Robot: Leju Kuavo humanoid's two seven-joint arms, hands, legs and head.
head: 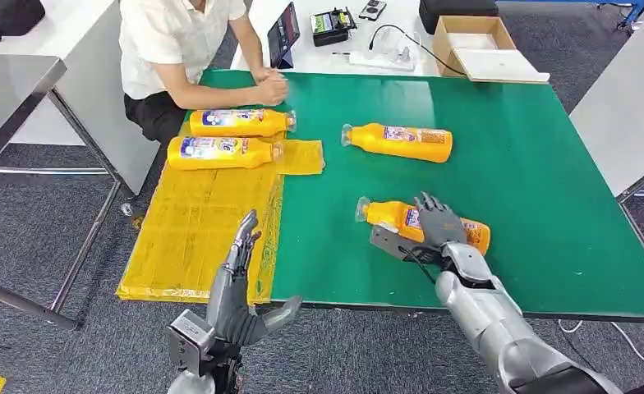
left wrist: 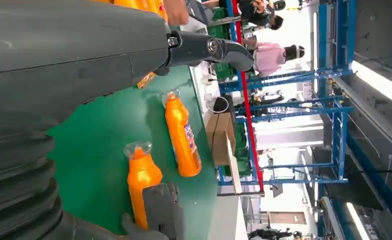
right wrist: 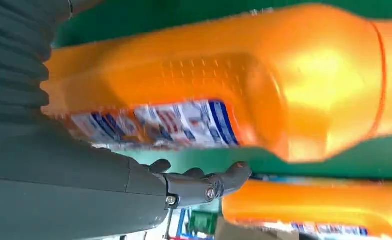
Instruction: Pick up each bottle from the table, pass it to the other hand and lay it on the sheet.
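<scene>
Two bottles (head: 230,137) occupy sheet (head: 195,230).

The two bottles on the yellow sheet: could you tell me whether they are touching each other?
Touching, or as good as touching. In the head view no strip of yellow sheet shows between the bodies of the far bottle and the near bottle.

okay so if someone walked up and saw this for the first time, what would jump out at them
Probably the bright orange bottles on the green table: two lie on the yellow sheet at its left edge, near a seated person. The right hand rests over the nearest bottle on the green, while the left hand hovers open by the sheet.
</scene>
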